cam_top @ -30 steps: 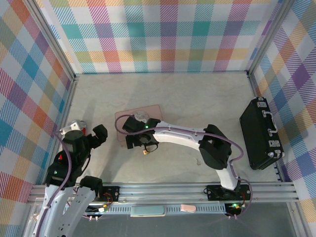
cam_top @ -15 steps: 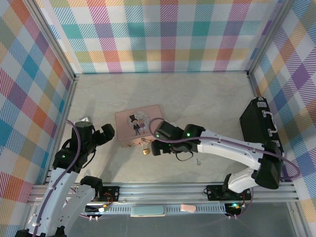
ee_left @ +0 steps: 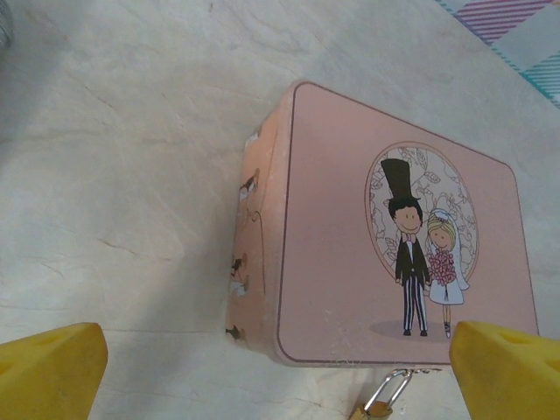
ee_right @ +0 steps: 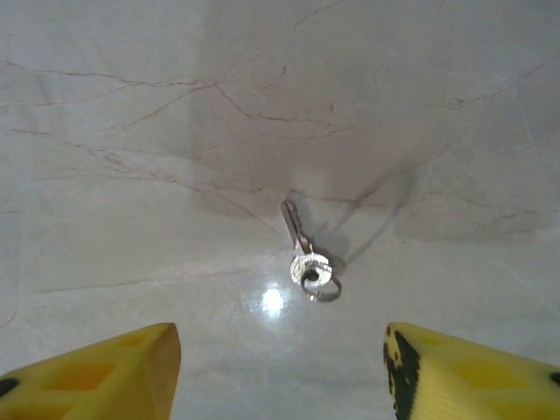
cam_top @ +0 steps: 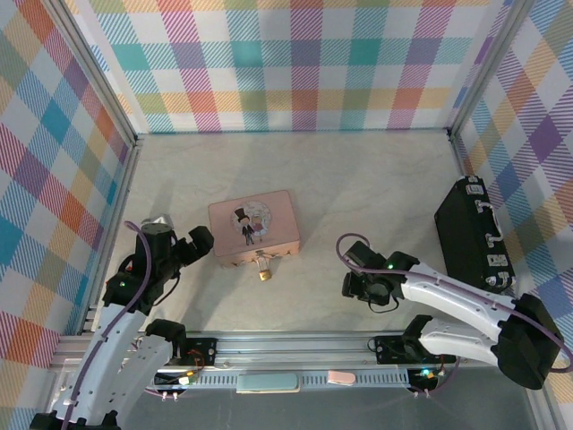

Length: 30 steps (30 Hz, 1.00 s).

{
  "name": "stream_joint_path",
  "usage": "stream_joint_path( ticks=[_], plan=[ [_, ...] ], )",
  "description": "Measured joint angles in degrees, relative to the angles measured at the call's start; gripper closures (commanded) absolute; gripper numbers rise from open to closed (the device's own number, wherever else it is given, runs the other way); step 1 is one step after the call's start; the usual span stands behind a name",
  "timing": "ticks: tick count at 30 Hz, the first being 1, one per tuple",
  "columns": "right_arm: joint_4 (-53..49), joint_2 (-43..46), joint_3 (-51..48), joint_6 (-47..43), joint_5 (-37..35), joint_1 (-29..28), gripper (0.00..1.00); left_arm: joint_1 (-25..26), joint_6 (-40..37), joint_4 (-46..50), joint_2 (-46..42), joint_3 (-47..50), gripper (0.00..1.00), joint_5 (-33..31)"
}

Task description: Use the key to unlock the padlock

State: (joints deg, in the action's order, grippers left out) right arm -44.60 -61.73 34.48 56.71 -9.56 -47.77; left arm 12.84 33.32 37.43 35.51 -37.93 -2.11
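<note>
Right hand (ee_right: 284,372) spread, facing key (ee_right: 303,255); left hand (ee_left: 280,376) spread; padlock (ee_left: 378,403) on shut pink tin (ee_left: 324,219).

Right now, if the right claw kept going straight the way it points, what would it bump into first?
Probably the key, lying on the table right ahead of the right claw, centred between its open fingers. Nothing else seems in the way, though depth is unclear.

Overhead (wide) and near left wrist share padlock (cam_top: 263,272).
</note>
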Motion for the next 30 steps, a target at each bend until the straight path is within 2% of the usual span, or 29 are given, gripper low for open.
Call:
stream_joint_path(
  ticks=[4, 16, 30],
  plan=[
    [2.03, -3.15, -0.44, -0.39, 0.83, 1.46, 0.61, 0.22, 1.42, -0.44, -0.17, 0.09, 0.0, -0.09],
    [3.19, -9.14, -0.44, -1.29, 0.66, 1.99, 0.76, 0.22, 2.03, -0.59, -0.48, 0.28, 0.0, -0.02],
    [4.74, -11.32, -0.35, -1.66, 0.68, 2.03, 0.89, 0.22, 2.01, -0.59, -0.42, 0.28, 0.0, -0.07]
  ],
)
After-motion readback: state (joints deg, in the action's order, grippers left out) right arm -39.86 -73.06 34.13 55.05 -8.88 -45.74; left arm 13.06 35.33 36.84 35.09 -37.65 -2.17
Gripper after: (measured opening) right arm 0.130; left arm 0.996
